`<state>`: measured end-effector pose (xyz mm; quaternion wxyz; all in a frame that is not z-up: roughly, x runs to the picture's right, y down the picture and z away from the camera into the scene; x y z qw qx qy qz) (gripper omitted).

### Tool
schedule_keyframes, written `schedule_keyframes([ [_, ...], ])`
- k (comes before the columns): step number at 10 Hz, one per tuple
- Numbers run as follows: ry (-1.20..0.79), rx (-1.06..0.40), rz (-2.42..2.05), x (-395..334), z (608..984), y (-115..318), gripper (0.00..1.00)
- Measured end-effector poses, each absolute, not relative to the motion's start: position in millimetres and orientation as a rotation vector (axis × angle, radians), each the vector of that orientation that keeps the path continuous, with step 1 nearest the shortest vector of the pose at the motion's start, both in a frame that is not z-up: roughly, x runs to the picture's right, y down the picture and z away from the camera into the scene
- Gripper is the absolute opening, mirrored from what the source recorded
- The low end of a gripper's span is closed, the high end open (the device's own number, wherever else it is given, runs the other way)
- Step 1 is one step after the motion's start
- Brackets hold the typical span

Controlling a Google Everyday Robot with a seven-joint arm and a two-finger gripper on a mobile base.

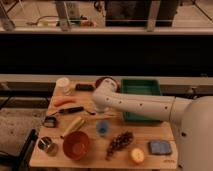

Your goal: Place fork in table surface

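The arm reaches in from the right edge of the bench (165, 134), and its hand (95, 108) sits over the middle, nearer the far edge. I cannot tell whether the hand is open or closed. The fork (73, 110), dark-handled, is held in the hand, above the bench.

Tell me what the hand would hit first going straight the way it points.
The hand, under the arm's far end mid-table, seems to point downward; likely the table below it first, though depth is unclear.
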<state>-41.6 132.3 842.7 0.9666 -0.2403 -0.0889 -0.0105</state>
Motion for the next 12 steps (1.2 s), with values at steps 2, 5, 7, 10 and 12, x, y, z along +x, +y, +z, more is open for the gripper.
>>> schedule_keyframes([
  [2,-0.168,-0.497,-0.02,-40.2,849.0,137.1,0.0],
  [5,-0.143,-0.503,-0.027,-40.7,853.0,141.5,0.12],
  [7,-0.13,-0.506,-0.035,-42.7,853.2,143.0,0.31],
  [10,-0.105,-0.511,-0.04,-41.5,852.9,143.6,0.6],
  [12,-0.104,-0.51,-0.032,-39.2,854.2,142.4,0.79],
])
